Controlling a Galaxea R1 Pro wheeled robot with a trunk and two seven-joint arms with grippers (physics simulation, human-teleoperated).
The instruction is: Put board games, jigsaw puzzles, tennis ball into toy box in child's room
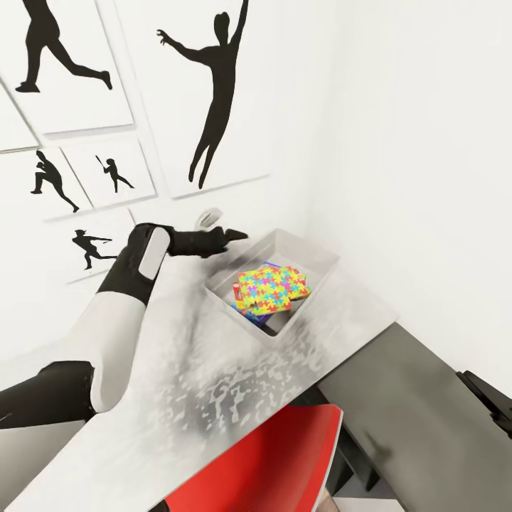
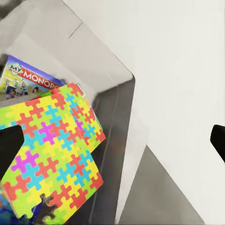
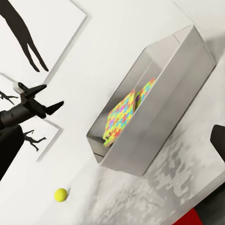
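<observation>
Red chair [image 1: 284, 462]: sitting nearest the cam, under the bench [image 1: 213, 384].
Left claw [image 1: 226, 233]: hanging spread, empty, beside the light grey toy box [image 1: 313, 274].
Right claw: can't tell.
Small yellow-green tennis ball [image 3: 60, 194]: lying on the bench, outside the box.
Multicoloured jigsaw board [image 2: 51, 154]: resting inside, over the Monopoly box [image 2: 28, 82].
Risk: nudging the ball, it's likely rolling off the edge.

My head feed is bright and evenly lit, the white wall [image 1: 398, 128] nearly washed out, and the table [image 1: 213, 384] carries a blotchy, speckled grey render noise rather than clean shadows. Just past the left gripper [image 1: 226, 226] the toy box [image 1: 316, 274] casts only a soft dark patch inside its walls. On my left wrist feed the jigsaw puzzle [image 2: 51, 154] looks slightly soft and the edges stretch.
</observation>
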